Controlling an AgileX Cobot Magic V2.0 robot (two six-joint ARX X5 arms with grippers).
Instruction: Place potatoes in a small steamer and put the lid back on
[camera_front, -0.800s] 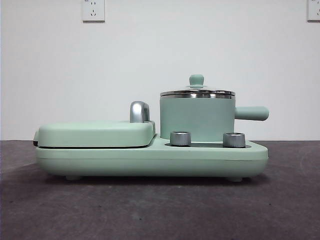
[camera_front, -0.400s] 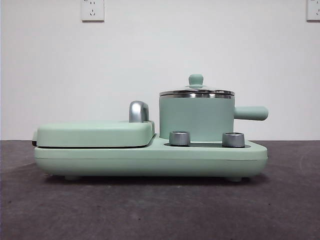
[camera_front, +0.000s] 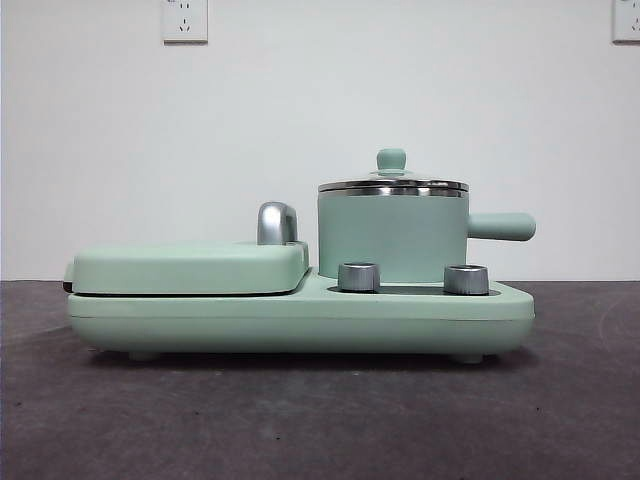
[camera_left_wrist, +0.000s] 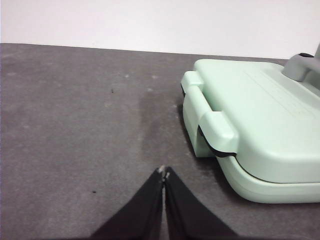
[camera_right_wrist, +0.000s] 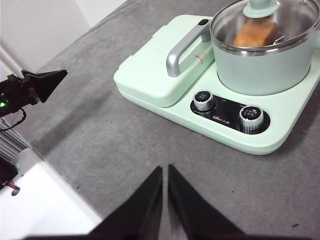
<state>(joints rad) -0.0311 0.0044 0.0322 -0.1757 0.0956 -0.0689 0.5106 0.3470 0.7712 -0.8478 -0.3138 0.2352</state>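
The mint-green small steamer stands on the right half of the mint cooker base, its stubby handle pointing right. The lid with its mint knob sits on the steamer's steel rim. In the right wrist view the orange-brown potato lies inside the steamer, seen through the lid. My right gripper is shut and empty above the table in front of the cooker. My left gripper is shut and empty over bare table, left of the cooker. Neither gripper shows in the front view.
The flat mint griddle cover with a chrome handle fills the cooker's left half. Two steel dials sit on the front. The other arm's black tip and a white table edge show in the right wrist view.
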